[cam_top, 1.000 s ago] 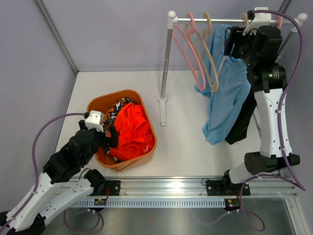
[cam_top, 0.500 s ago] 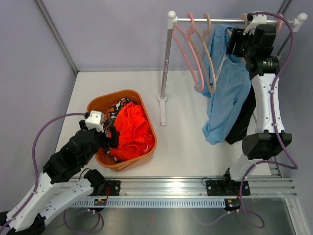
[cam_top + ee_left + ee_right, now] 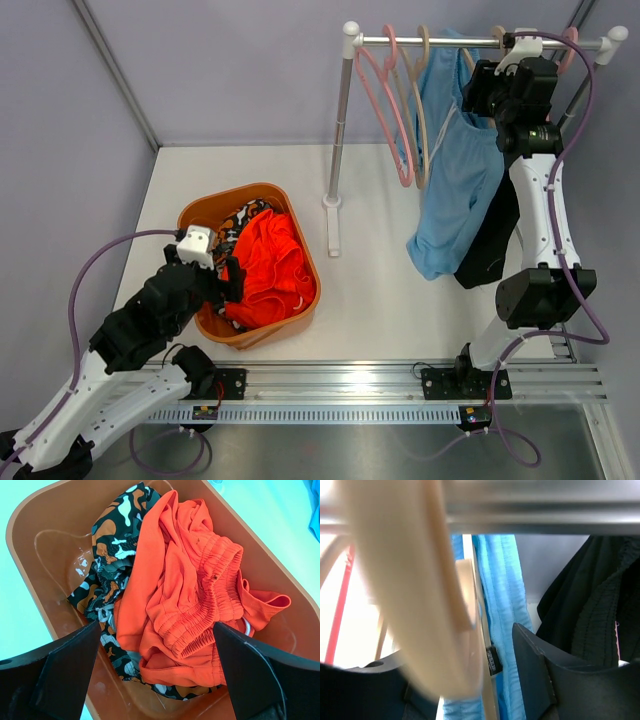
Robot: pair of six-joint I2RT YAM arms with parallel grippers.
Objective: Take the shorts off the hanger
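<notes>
A silver metal clothes rail (image 3: 440, 41) stands at the far right of the white surface (image 3: 380, 300). From its bar hang the light blue soft fabric shorts (image 3: 455, 190) on a beige hanger (image 3: 420, 110). The black fabric shorts (image 3: 495, 240) hang just behind them, toward the rail's right end. An empty pink plastic hanger (image 3: 385, 100) hangs near the rail's left post.

The right gripper (image 3: 490, 85) is raised to the bar beside the blue waistband. In the wrist view the right gripper (image 3: 465, 680) has its fingers partway apart on either side of the beige hanger and the blue fabric, and no clamp on either shows.

Just left of the rail's post sits a rounded orange plastic basket (image 3: 240, 190). It holds the orange-black-white camouflage shorts (image 3: 107, 555) and the bright orange shorts (image 3: 195, 595), crumpled together. The left gripper (image 3: 156, 625) hovers over them with its fingers spread wide, holding nothing.
</notes>
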